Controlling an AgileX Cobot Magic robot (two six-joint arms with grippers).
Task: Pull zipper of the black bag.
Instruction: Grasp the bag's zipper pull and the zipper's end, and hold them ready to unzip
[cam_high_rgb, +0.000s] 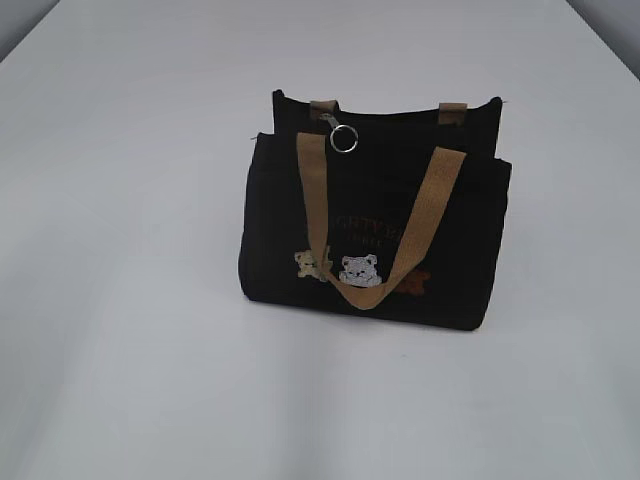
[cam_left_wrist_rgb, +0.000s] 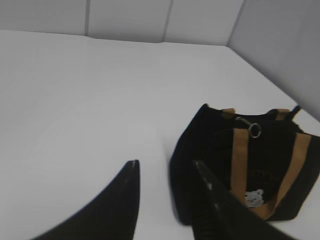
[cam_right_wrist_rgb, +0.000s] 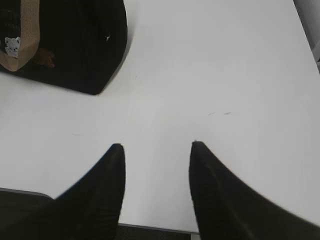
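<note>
Zipper (cam_high_rgb: 343, 138) untouched atop black bag (cam_high_rgb: 375, 230); our left gripper (cam_left_wrist_rgb: 165, 167) and right gripper (cam_right_wrist_rgb: 155, 150) gape empty. We steady bag, pinch ring squarely.

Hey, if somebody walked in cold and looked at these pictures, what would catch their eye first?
The black bag stands alone, upright, in the middle of the white table, its tan handle draped down over the bear patches on its front. Next, the shiny silver zipper ring near the top edge, toward the bag's left end in the exterior view. Both the left gripper and right gripper are open, away from the bag.
</note>
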